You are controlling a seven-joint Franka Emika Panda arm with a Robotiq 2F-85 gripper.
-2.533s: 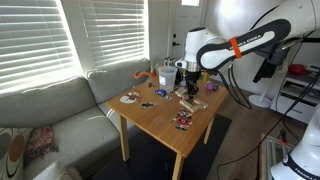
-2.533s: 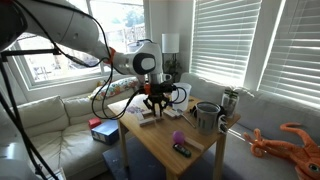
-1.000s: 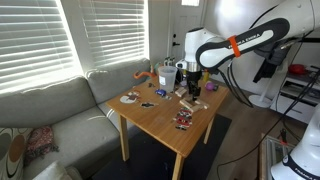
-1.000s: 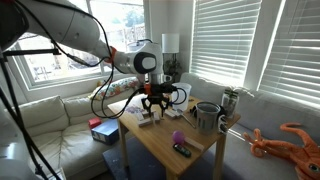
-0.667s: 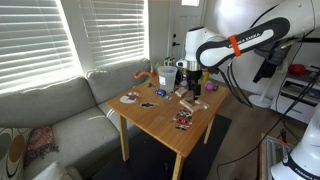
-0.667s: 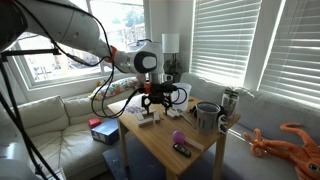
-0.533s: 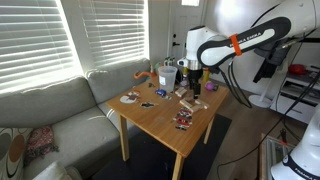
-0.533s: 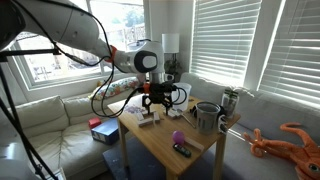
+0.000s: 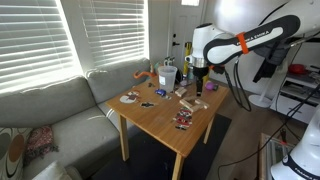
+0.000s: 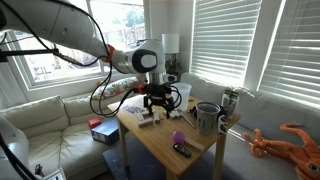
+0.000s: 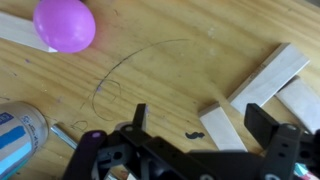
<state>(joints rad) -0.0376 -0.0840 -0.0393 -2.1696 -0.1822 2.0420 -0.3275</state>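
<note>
As it hovers over wooden blocks [image 11: 262,76], the gripper [image 11: 200,122] holds its jaws wide apart, empty, a purple ball [image 11: 65,25] nearby.

Daylight streaming through slatted blinds [image 9: 100,35], windows blowing out white in both exterior views. Sofa [image 9: 60,105] sitting in soft shade. Desk [image 9: 160,118] glowing evenly, dark mat lying beneath. Wrist view running slightly blurred, with end effector [image 11: 200,122] looming dark and unfocused against bright wood grain.
</note>
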